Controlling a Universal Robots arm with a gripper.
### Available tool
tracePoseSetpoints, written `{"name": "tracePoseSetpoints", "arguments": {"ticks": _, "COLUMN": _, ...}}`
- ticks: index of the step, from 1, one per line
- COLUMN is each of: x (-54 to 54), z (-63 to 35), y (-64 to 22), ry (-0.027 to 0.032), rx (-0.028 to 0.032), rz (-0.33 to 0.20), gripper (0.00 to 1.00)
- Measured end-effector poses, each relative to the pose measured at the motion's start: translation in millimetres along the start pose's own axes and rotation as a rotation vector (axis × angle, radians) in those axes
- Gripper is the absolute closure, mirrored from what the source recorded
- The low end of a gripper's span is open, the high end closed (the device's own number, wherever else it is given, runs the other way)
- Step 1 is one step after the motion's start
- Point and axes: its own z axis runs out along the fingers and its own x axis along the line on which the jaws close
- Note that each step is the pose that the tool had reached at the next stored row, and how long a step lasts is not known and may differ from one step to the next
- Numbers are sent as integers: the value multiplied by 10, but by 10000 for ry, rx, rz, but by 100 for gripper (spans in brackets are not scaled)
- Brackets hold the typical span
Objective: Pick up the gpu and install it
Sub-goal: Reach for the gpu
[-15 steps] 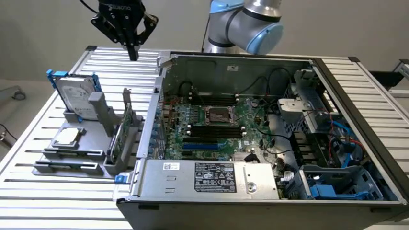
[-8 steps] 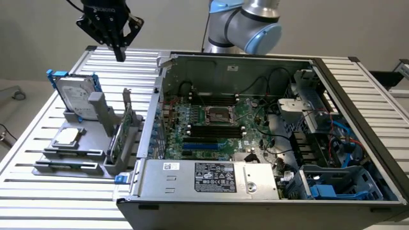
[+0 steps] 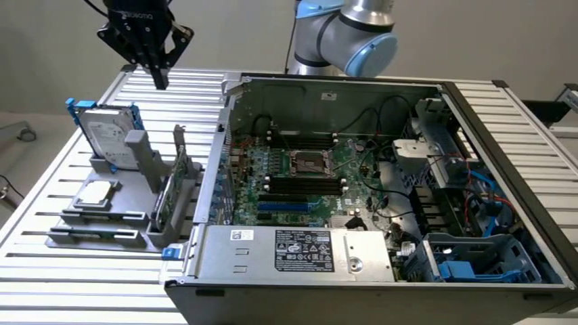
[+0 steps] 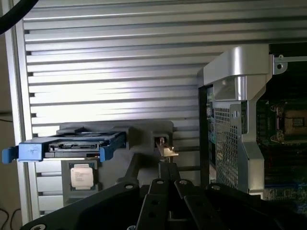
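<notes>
Green-edged slim gpu [image 3: 172,195], upright in the grey stand [image 3: 143,159]; jaws together, empty, well away.

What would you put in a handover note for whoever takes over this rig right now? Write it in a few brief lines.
Gripper: shut, empty, hanging over the slatted table at the exterior view's left.
GPU: standing edge-on in the grey holder, beside the open computer case, apart from the gripper.
Done: nothing visible.
Left: GPU not yet picked up, not installed in the case.
</notes>
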Motion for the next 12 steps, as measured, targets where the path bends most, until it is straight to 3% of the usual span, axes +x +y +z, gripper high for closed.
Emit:
{"name": "tracePoseSetpoints", "arguments": {"ticks": 6, "x": 45, "z": -2, "y": -36, "ry": -5, "rx": 124, "rz": -106, "gripper": 89}}
{"name": "tracePoseSetpoints", "arguments": {"ticks": 12, "x": 44, "z": -14, "y": -105, "ry": -3, "rx": 160, "rz": -227, "gripper": 89}}
